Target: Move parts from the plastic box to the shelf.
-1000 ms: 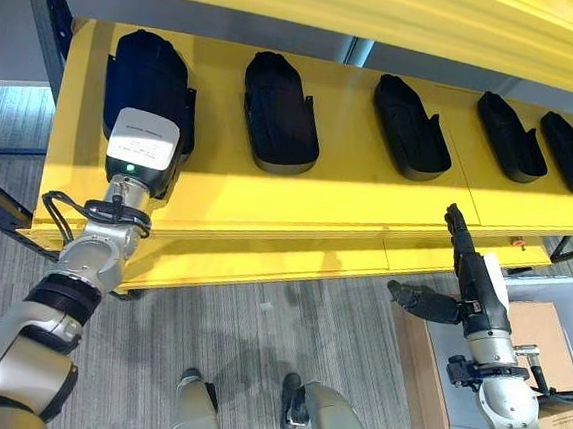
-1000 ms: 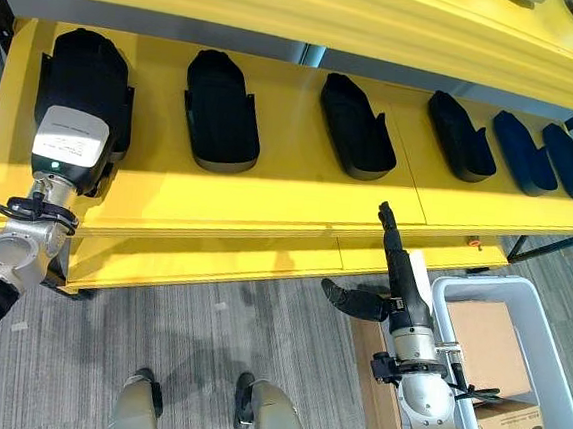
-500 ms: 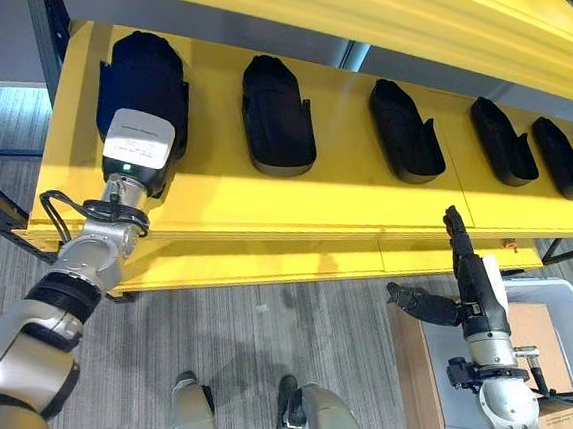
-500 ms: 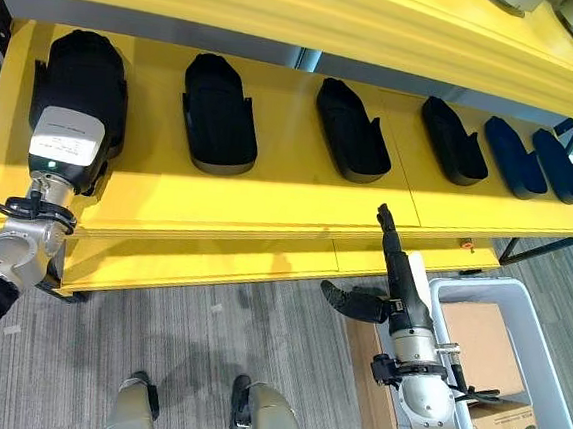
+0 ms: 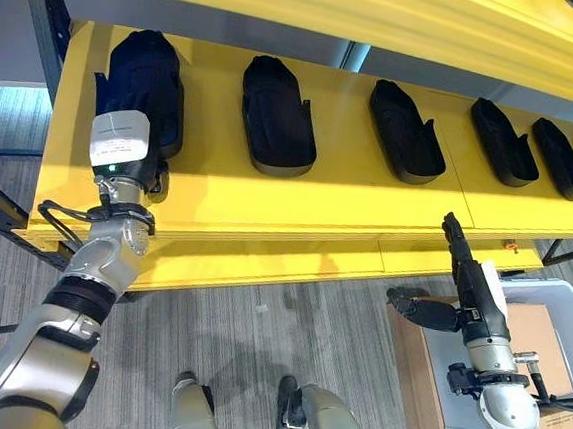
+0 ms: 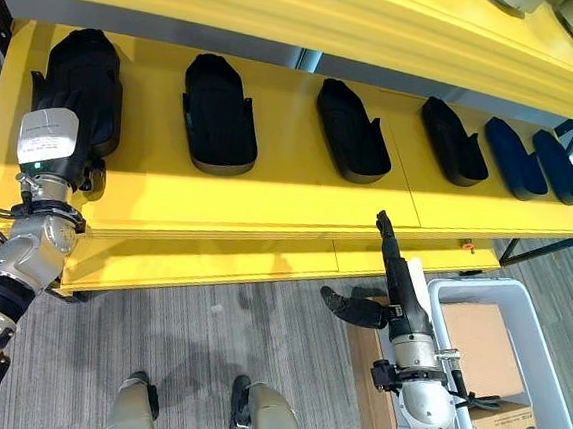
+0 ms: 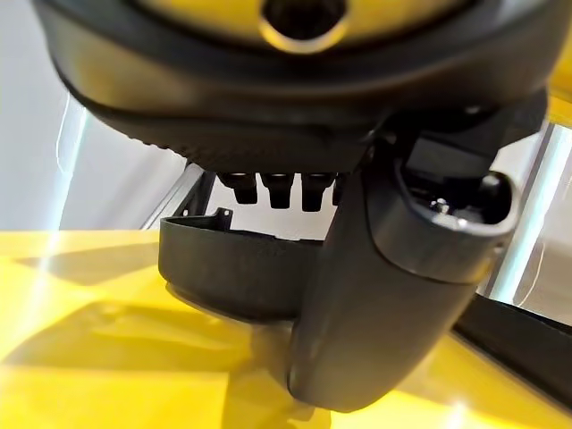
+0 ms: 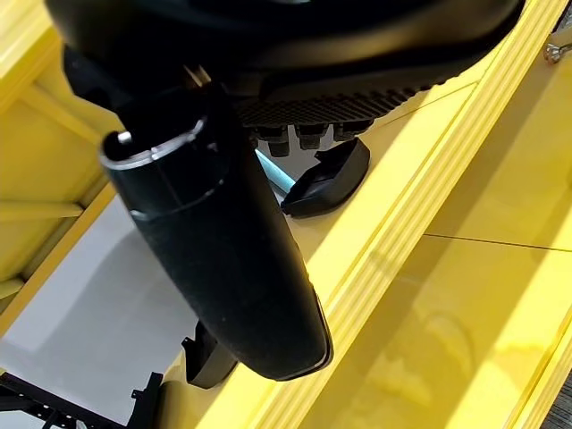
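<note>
On my left hand (image 5: 131,156) I cannot tell how the fingers stand: they are hidden against the near end of the leftmost black moulded plastic part (image 5: 144,82), which lies on the yellow metal shelf (image 5: 218,193) at its left end. In the left wrist view that part (image 7: 237,268) sits just past the hand, resting on the yellow surface. My right hand (image 6: 397,284) hangs in front of the shelf's front edge, fingers (image 5: 457,238) straight and pointing up at the shelf, thumb (image 5: 419,310) spread out to the side, holding nothing. Five more black parts lie in a row along the shelf, the rightmost ones close together. Below the right arm stands the grey plastic box (image 6: 544,373) on the floor, with a brown cardboard carton (image 6: 481,342) inside.
</note>
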Tool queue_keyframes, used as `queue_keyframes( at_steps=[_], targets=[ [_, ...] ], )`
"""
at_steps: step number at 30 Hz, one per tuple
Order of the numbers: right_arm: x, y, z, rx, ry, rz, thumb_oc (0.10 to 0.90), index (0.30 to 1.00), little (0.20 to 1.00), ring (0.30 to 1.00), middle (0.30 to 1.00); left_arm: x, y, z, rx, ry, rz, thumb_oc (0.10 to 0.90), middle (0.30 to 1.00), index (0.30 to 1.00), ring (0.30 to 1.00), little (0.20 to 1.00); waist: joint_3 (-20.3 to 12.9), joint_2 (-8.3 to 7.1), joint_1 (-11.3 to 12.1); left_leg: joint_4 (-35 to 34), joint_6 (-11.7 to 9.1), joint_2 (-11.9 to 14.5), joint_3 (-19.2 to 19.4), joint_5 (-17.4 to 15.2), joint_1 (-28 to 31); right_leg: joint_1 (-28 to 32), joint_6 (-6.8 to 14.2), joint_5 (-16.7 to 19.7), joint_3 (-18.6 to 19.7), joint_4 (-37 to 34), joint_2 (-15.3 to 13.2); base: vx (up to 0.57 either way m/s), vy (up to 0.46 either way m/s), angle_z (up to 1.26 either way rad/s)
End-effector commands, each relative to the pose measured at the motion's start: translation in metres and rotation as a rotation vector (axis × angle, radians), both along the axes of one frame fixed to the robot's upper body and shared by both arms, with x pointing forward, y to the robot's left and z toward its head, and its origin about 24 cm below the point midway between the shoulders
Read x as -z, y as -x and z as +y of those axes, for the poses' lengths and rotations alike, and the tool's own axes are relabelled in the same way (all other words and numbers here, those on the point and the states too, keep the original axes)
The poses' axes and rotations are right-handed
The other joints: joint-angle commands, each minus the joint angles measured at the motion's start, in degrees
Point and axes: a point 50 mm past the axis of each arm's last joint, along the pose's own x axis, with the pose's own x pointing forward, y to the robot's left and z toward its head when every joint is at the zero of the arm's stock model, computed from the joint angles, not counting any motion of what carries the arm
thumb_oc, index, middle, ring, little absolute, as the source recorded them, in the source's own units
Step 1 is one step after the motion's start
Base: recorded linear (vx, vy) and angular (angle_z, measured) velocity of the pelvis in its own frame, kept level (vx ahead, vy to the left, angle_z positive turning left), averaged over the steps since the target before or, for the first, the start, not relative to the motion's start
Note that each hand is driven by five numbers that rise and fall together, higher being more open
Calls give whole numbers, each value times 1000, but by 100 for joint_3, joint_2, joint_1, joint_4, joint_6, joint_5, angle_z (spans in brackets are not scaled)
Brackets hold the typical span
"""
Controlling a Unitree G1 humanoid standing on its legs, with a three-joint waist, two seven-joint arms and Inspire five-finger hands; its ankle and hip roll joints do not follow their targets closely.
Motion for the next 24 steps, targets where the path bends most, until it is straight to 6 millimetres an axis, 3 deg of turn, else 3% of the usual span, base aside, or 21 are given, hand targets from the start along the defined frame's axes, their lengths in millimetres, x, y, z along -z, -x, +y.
queue_keyframes(
  at_steps=[1,12,24],
  targets=[
    [-56,3,-3,-33,0,-267,900,1000,1000,1000,1000,-26,0,-10,59,39,-149,900,1000,1000,1000,1000,-347,191,-33,-101,99,359,104,-451,624,349,41,-116,208,-145,126,0,0,0],
    [-54,3,-8,2,1,-251,900,1000,1000,1000,1000,-17,16,-14,119,26,-128,900,1000,1000,1000,1000,-304,196,78,-126,129,326,93,-469,626,344,32,-133,197,-130,110,0,0,0],
    [-53,2,-17,43,17,-243,900,1000,1000,1000,1000,-26,46,-4,144,-98,-138,900,1000,1000,1000,1000,-206,252,256,-88,169,262,70,-488,605,321,7,-152,197,-76,74,0,0,0]
  ],
)
